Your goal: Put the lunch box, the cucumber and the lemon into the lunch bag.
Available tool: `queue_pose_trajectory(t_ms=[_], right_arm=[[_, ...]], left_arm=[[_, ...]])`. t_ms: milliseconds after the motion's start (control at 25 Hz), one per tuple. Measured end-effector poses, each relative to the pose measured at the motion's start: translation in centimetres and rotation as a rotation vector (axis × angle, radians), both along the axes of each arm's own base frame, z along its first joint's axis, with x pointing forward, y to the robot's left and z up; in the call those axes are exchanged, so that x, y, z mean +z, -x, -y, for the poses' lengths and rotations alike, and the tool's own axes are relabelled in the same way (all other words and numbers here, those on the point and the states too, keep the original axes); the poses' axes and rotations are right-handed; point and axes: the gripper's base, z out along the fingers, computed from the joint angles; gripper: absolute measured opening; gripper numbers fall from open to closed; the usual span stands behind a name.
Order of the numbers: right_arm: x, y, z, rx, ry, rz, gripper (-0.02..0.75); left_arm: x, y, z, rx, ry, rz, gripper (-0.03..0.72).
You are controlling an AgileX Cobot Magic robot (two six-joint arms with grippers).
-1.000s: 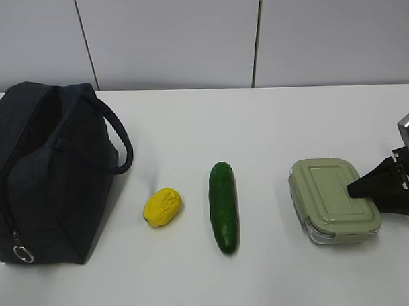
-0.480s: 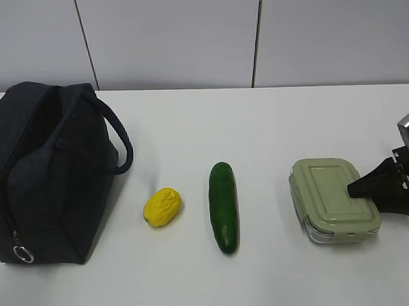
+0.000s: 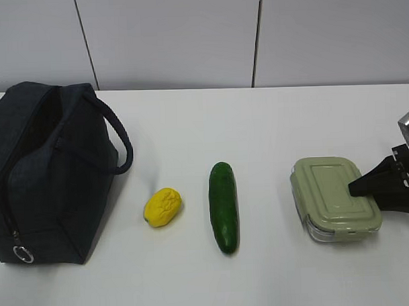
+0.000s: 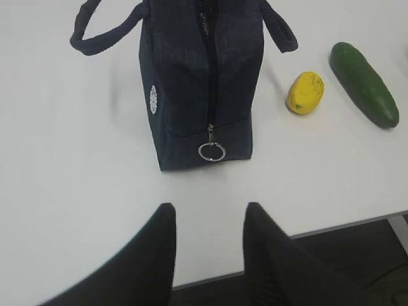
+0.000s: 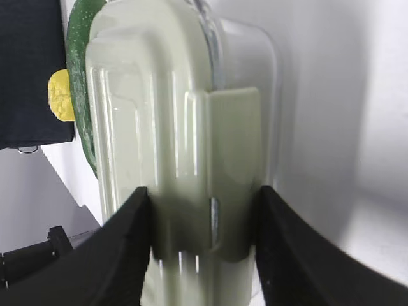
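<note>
Right gripper (image 5: 204, 242) is closing across the lunch box (image 3: 335, 197), apparently clamping its lid clip; squeeze squarely before lifting. Left gripper (image 4: 207, 245) is hanging released.

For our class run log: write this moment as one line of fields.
stage: gripping lunch box | right gripper: closed on its end | left gripper: open, empty | cucumber, lemon: on table | lunch bag: zipped
</note>
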Motion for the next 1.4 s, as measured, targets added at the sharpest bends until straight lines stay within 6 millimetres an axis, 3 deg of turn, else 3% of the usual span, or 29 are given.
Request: queue_pose_trajectory(t_ms=[1400], right_arm=[[1.5,-0.5,-0.7,-0.020,0.068,0.012,0.354]], left_arm=[[0.0,0.0,0.0,0.000,0.000,0.000,0.239]])
